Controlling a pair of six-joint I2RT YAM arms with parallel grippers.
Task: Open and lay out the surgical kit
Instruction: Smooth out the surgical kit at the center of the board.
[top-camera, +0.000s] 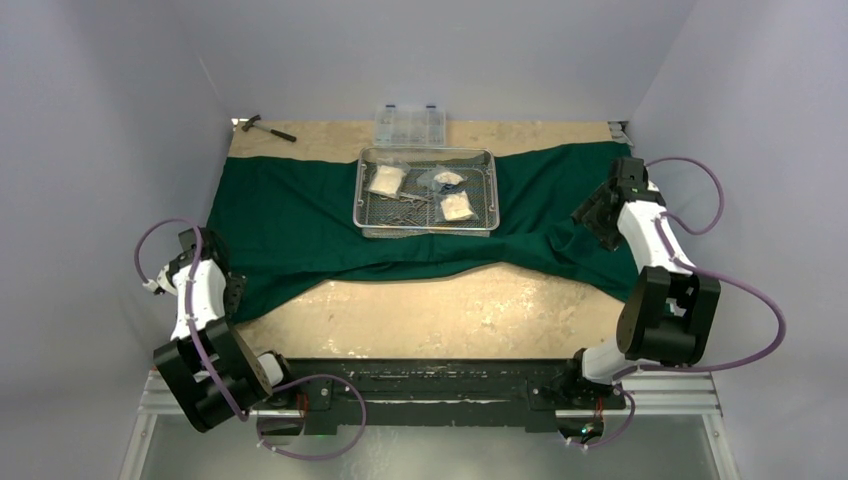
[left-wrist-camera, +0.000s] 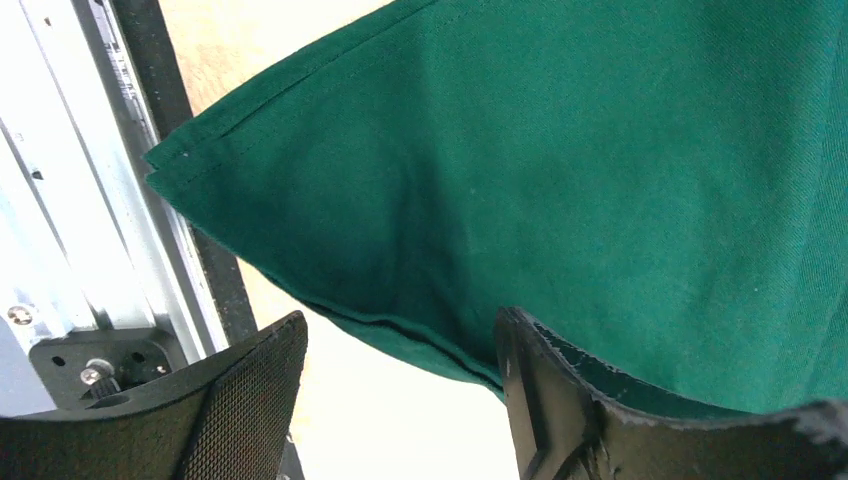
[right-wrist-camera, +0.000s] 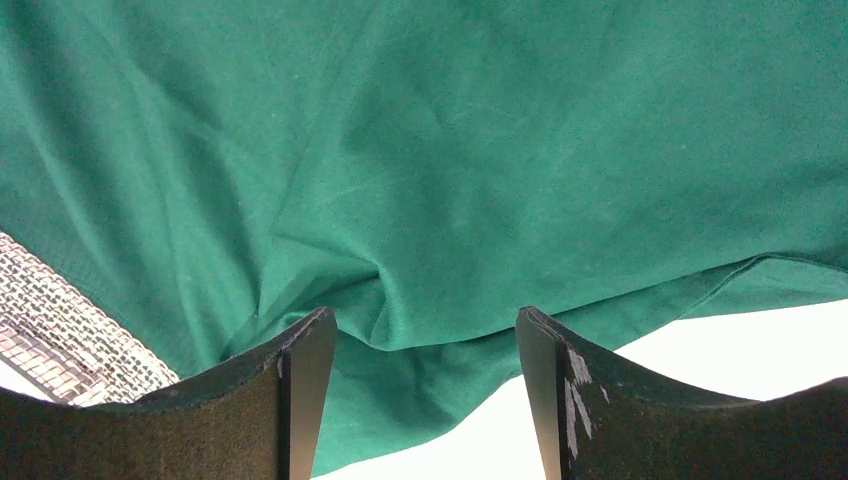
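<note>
The dark green cloth (top-camera: 300, 215) lies unfolded across the far half of the surface (top-camera: 450, 310), its near edge rumpled. The wire tray (top-camera: 428, 151) sits on the cloth's middle and holds three gauze packets (top-camera: 385, 180) and small steel instruments (top-camera: 410, 205). The left tool (left-wrist-camera: 400, 330) is at the cloth's near left corner, fingers spread, with the hem running between them. The right tool (right-wrist-camera: 425, 330) is over the wrinkled right end, also spread and pinching nothing. A hammer (top-camera: 268, 128) and a clear plastic box (top-camera: 410, 122) lie beyond the cloth's far edge.
</note>
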